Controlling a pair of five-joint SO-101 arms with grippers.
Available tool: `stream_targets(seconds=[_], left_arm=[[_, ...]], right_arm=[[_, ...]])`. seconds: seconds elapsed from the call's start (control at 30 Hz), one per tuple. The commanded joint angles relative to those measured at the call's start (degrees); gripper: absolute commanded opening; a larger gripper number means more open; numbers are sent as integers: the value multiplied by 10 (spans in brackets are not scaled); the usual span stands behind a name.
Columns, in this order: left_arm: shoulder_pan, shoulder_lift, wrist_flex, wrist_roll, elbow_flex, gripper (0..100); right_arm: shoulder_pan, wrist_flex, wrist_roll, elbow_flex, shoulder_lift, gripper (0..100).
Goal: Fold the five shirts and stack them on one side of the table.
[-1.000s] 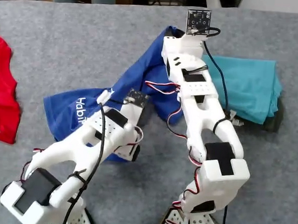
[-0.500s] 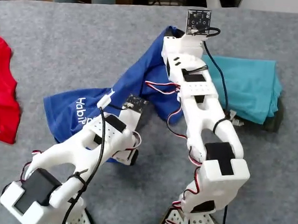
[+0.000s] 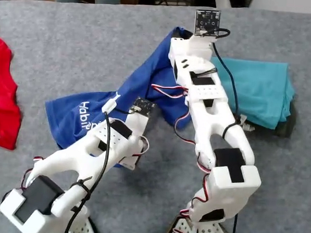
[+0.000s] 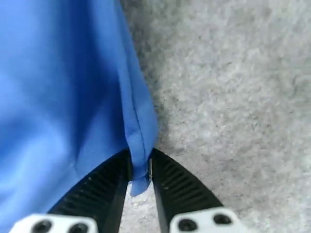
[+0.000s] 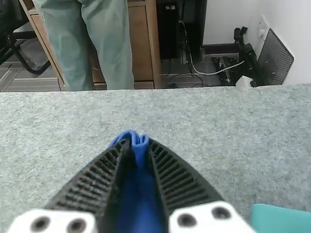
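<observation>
**Both claws clamped on the blue shirt, one at each end**

The left claw [image 4: 140,161] is closed on a stitched hem of the blue shirt [image 3: 141,84], with a small tab of cloth poking out past its tips. The right claw [image 5: 134,143] is also shut on a bunched fold of the same shirt, at the end nearest the far edge of the table [image 3: 71,34]. Between the two grips the shirt lies stretched in a loose diagonal band, partly creased and doubled over.

The fabric looks thin, light and limp. It should sag and drape wherever it is not held, and it may slip out of a shallow pinch. The hem and the corners look like the best holds, since the doubled seam gives the fingers more to bite on.

A folded teal shirt [image 3: 261,90] lies just beside the right arm, with a darker cloth [image 3: 286,127] showing under it, likely another shirt. A swinging blue shirt could drag across this stack and disturb it. A red shirt [image 3: 2,103] lies well apart at the left edge of the table. The right arm's own body reaches over part of the blue shirt.
</observation>
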Motion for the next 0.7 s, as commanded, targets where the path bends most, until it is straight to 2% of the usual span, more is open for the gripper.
stream_targets(seconds=[0.0, 0.1, 0.27, 0.37, 0.5, 0.6, 0.67], left_arm=[[-47, -9, 56, -13, -40, 28], [-127, -10, 104, -51, -87, 28], [-258, -70, 193, -116, -225, 28], [-291, -127, 256, -129, -313, 28], [-298, -193, 331, -127, -415, 28], [-308, -234, 362, -125, -490, 28], [-348, -258, 367, -125, -547, 28]], right_arm=[[4, 4, -5, -36, -43, 15], [4, 7, -9, -29, -82, 15], [-17, 98, -8, -26, -187, 15], [-25, 157, -6, -27, -256, 15], [-36, 246, -6, -33, -355, 15], [-37, 302, -5, -47, -429, 15], [-37, 316, -5, -55, -475, 15]])
